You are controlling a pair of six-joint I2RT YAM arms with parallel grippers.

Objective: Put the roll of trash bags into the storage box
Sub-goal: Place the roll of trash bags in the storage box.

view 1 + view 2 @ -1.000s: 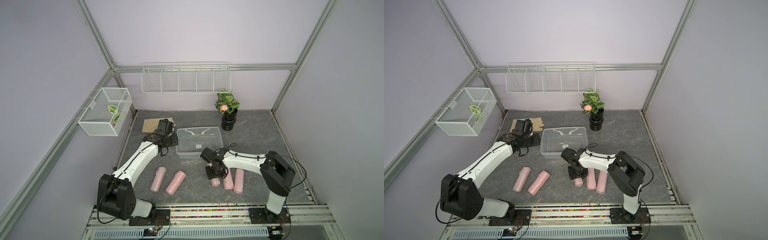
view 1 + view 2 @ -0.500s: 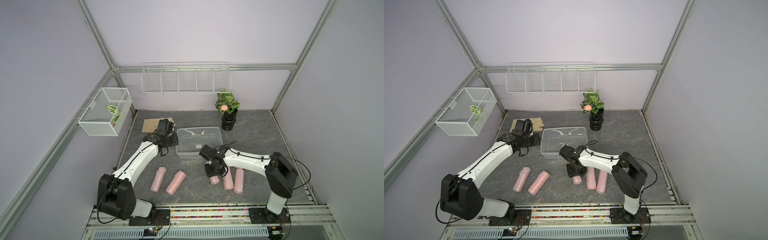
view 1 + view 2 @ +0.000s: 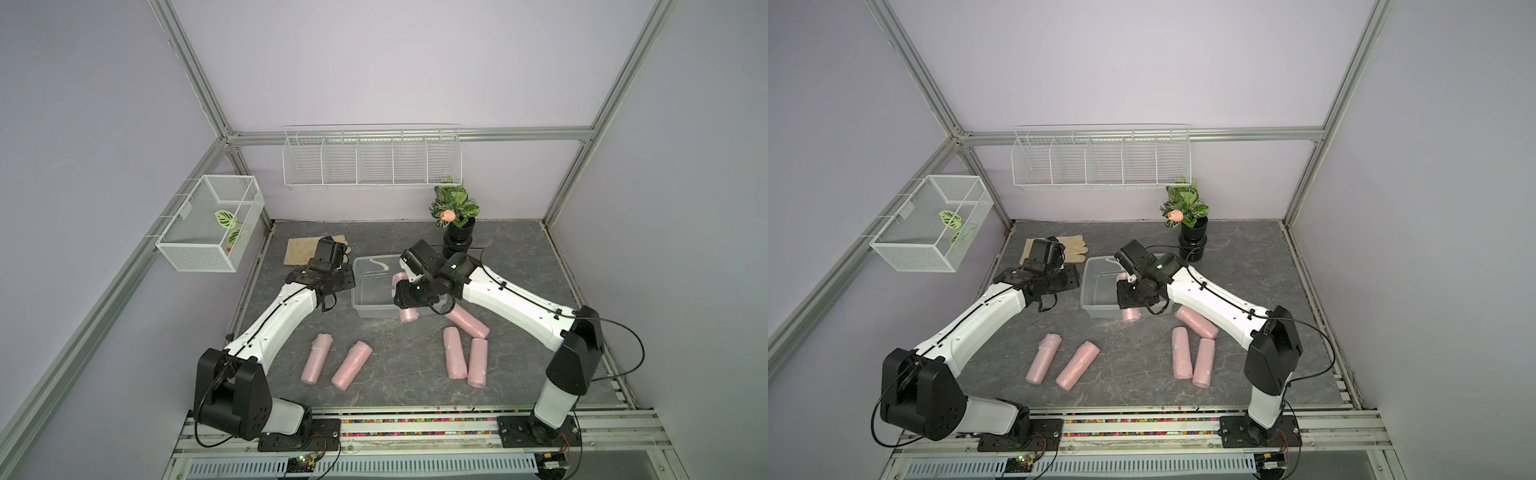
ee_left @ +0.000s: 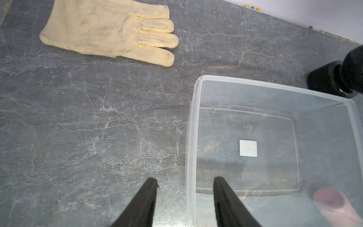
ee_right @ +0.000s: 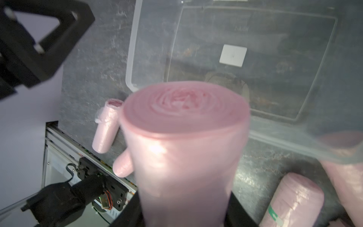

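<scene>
Six pink rolls are in sight, and none of them lies inside the storage box (image 3: 374,311) yet. Its clear bottom shows only the small white sticker (image 4: 248,148).

The right gripper (image 3: 405,296) is clamped tight around one roll of trash bags (image 5: 184,137). It holds the roll over about the middle of the box's near wall. In both top views one end of the roll reaches above the inside, and the other end pokes out past the near wall.

I'd call the pick done and the carry nearly done. What is left for this roll is to bring it fully over the opening and let go.

The left gripper (image 4: 183,179) has its jaws partly apart and empty, one on either side of the box's side wall. Whether they touch the rim I cannot tell.

Five other rolls lie on the grey table (image 3: 519,257):
- a pair (image 3: 316,358) in front of the left arm
- a pair (image 3: 454,352) in front of the right arm
- a slanted one (image 3: 467,321) under the right arm, just beside the box

A cream work glove (image 4: 106,29) lies well apart behind the left gripper.
</scene>
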